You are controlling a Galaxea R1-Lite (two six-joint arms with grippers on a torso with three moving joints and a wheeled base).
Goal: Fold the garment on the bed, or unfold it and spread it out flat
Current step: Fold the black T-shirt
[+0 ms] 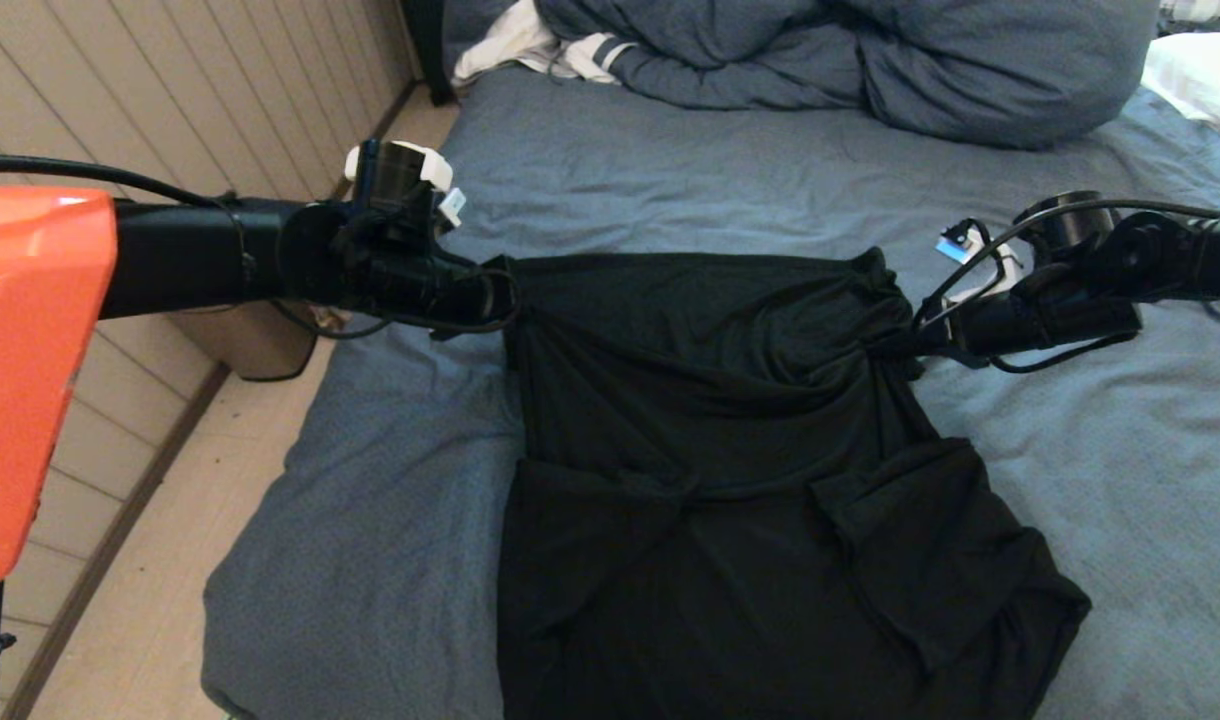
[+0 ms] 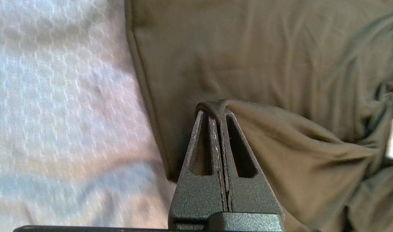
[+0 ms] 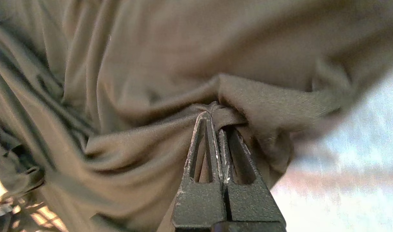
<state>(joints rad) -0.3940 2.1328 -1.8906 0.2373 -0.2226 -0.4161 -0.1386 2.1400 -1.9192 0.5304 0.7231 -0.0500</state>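
1. The thin black T-shirt [image 1: 730, 470] sits in the middle of the bed [image 1: 390, 520], a wide mattress under wrinkled blue-grey fabric, with its near part lying in soft folds on the cover and running out of the head view at the bottom.
2. Its far edge lies on the mattress beyond the two grippers, which pinch the cloth at its sides, with creases fanning in toward each pinched spot.
3. The left gripper [image 2: 217, 111] is clamped tight on the shirt's left side, a little nearer than the far corner; in the left wrist view the two black fingers are pressed together with a hemmed edge of cloth folded over their tips.
4. The right gripper [image 3: 215, 117] is likewise closed on the right side, nearer than the far corner (a thicker bunch of fabric is gathered around its tips).
5. No print or lettering shows on the side of the shirt facing up.
6. Both black arms reach in level from the sides, the left one [image 1: 270, 265] over the bed's left edge, the right one [image 1: 1090, 290] over the mattress.
7. At the far end of the bed a bunched blue-grey duvet [image 1: 870, 60] is heaped, with a white cloth with dark stripes [image 1: 560, 45] beside it on the left and a white pillow [image 1: 1205, 70] at the right.
8. Left of the bed are pale floorboards and a panelled wall [image 1: 170, 110].
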